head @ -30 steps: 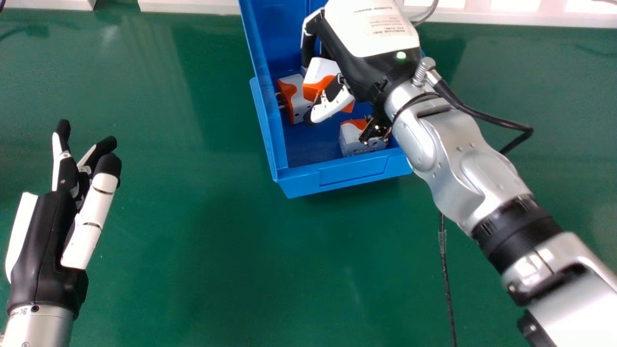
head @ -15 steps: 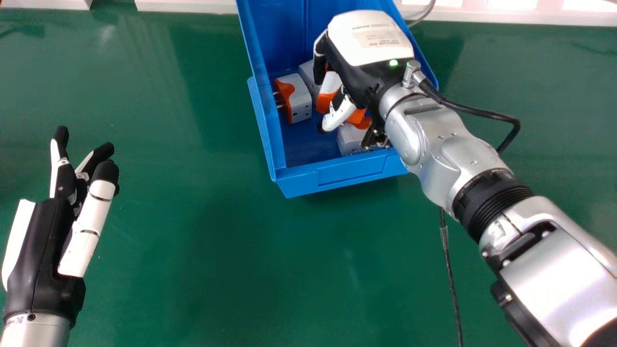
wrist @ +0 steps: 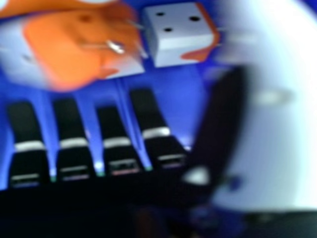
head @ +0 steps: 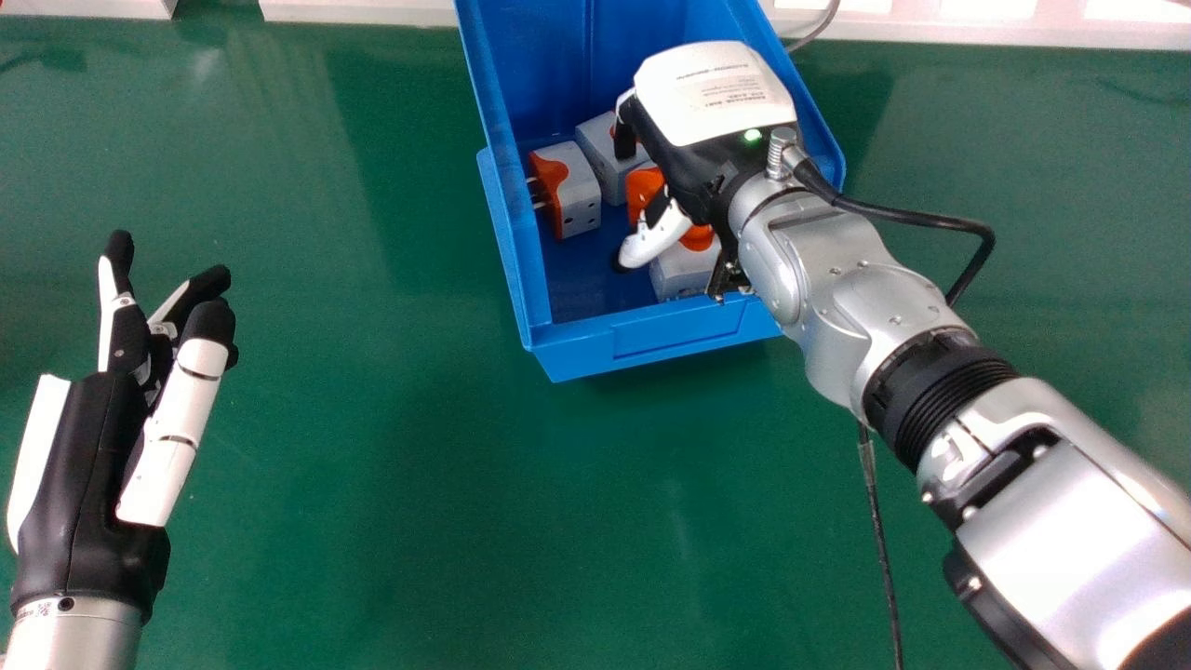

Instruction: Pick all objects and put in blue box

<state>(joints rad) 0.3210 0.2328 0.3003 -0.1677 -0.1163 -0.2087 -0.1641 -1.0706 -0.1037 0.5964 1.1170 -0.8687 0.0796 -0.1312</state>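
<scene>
Within the blue box [head: 679, 333], the right hand [head: 712, 102] is partly open, seemingly empty, near white-and-orange plug adapters [head: 579, 194]; release appears completed, so lifting clear is required.

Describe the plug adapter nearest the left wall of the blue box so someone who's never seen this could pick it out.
On the green table stands an open blue box, the right hand over its right side. Inside, by the left wall, is a white adapter with an orange prong end. Unlike its neighbours, it sits nearest that wall, metal prongs pointing at it.
</scene>
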